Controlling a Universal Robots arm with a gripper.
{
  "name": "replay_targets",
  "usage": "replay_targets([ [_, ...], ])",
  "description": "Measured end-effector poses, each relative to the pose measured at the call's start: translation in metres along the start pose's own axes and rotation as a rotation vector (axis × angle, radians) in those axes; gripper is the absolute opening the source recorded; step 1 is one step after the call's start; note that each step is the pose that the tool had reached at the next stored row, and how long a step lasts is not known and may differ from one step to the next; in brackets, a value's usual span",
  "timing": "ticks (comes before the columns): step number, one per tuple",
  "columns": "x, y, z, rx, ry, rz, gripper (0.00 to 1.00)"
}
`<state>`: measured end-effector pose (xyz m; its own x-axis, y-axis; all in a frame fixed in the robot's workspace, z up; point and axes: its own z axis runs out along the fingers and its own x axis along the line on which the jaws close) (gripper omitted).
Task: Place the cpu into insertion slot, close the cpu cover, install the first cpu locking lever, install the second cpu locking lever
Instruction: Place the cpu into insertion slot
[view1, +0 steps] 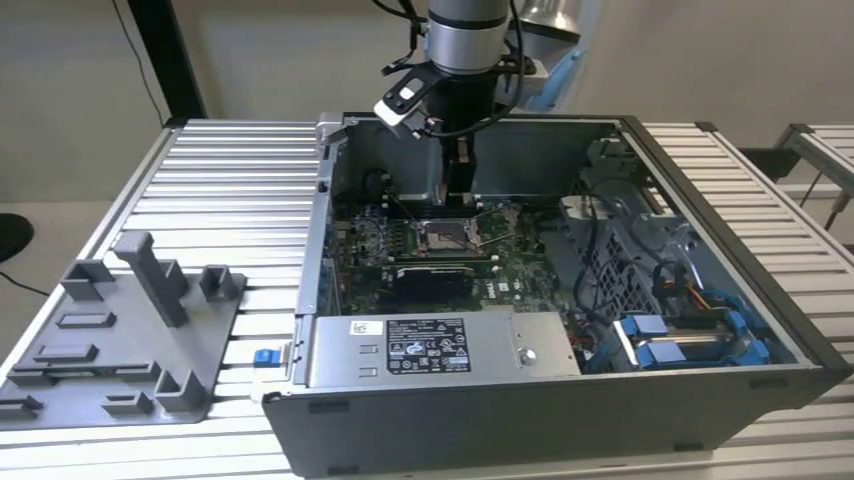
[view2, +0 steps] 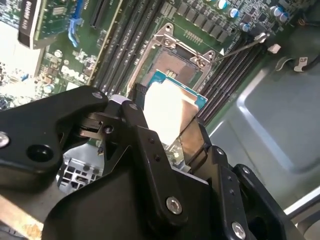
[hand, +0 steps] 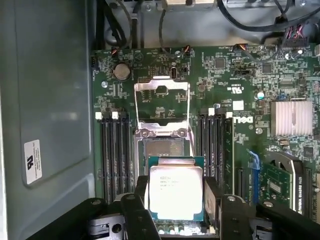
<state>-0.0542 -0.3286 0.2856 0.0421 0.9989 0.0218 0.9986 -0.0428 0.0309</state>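
Note:
My gripper (view1: 461, 190) hangs inside the open grey computer case, just above the green motherboard (hand: 240, 80). It is shut on the cpu (hand: 175, 192), a silver-faced square chip with a teal edge, clamped by two opposite sides between the black fingers (hand: 212, 197). The chip (view2: 170, 107) hovers beside the insertion slot (hand: 162, 147), partly overlapping its near edge in both wrist views. The slot's contact field (view2: 176, 61) lies bare. The cpu cover (hand: 161, 104) is swung open, lying back on the far side of the socket. A thin locking lever (view2: 241, 46) sticks out sideways, unlatched.
Black memory slots (hand: 114, 150) flank the socket on both sides. A finned heatsink (hand: 291, 118) and cable bundles (view1: 627, 250) sit toward the exterior view's right. A grey fixture tray (view1: 120, 340) lies on the slatted table outside the case (view1: 534, 420).

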Motion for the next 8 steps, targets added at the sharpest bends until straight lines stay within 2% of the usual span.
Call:
replay_targets([
  [4,0.0102,-0.0007,0.0047,-0.0001,0.0003,0.000,0.00],
  [8,0.0107,-0.0009,0.0086,0.0005,0.0009,-0.022,0.00],
])
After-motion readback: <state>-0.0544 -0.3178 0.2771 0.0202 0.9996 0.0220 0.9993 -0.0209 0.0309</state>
